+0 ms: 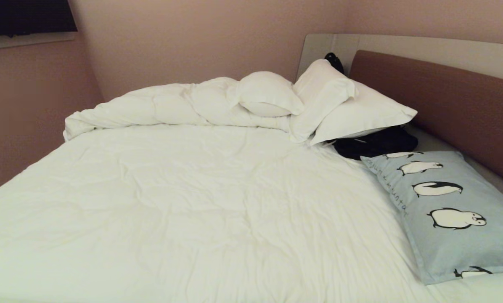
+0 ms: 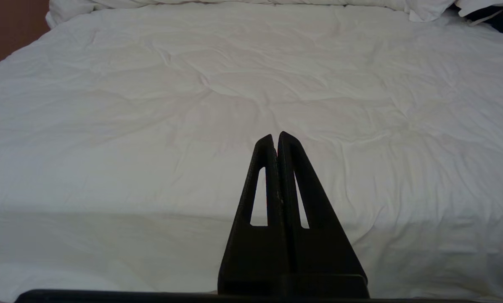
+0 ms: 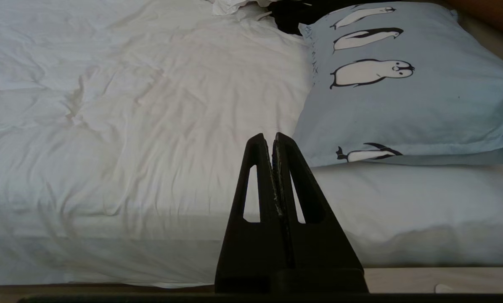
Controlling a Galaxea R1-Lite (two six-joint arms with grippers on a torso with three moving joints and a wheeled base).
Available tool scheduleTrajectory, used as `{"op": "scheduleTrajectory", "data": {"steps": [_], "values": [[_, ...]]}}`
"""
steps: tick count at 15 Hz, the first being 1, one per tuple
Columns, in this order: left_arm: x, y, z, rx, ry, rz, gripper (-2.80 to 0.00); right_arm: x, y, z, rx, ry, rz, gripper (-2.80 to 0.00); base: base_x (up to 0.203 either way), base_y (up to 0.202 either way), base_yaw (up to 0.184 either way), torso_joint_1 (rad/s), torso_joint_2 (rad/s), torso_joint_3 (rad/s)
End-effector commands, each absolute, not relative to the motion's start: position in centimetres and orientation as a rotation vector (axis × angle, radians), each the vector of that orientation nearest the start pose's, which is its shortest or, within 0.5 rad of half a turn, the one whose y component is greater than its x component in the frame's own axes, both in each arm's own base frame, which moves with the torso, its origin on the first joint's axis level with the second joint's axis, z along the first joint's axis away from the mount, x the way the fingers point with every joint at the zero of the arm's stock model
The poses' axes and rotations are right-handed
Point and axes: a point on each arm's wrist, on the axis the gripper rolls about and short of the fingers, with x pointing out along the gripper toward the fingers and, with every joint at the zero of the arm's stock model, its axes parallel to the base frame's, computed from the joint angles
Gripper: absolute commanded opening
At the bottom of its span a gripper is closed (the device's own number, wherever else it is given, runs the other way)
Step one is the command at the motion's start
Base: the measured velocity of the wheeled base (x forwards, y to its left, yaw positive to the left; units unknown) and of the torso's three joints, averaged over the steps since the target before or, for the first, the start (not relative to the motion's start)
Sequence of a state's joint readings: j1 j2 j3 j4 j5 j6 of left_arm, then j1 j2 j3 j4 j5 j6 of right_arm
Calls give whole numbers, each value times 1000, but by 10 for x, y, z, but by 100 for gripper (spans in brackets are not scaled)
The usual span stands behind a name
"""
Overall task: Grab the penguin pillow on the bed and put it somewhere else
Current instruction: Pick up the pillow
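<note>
The penguin pillow (image 1: 449, 219), light blue with a row of black-and-white penguins, lies flat at the right side of the bed (image 1: 201, 202) near the brown headboard. It also shows in the right wrist view (image 3: 407, 92). My right gripper (image 3: 273, 136) is shut and empty, held back at the bed's near edge, short of the pillow's near corner. Shut and empty too, my left gripper (image 2: 276, 135) points over the bare white sheet (image 2: 192, 109). Neither arm appears in the head view.
A rumpled white duvet (image 1: 163, 105) and white pillows (image 1: 344, 105) pile up at the far side of the bed. A dark garment (image 1: 375, 143) lies between the white pillows and the penguin pillow. The headboard (image 1: 457, 105) runs along the right.
</note>
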State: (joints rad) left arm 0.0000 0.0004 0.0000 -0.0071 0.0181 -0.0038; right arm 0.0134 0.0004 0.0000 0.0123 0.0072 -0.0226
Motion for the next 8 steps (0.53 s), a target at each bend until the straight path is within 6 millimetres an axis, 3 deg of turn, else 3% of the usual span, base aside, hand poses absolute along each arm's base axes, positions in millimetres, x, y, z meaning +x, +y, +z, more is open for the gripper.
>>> {"op": "scheduleTrajectory", "data": {"steps": [1,8], "values": [[-23,0,76,-5,-8,18,-280,-23,0,74,-23,12,22,-280,0,0,0,0,0,0],[-23,0,76,-5,-8,18,-280,-23,0,74,-34,10,24,-280,0,0,0,0,0,0]]}}
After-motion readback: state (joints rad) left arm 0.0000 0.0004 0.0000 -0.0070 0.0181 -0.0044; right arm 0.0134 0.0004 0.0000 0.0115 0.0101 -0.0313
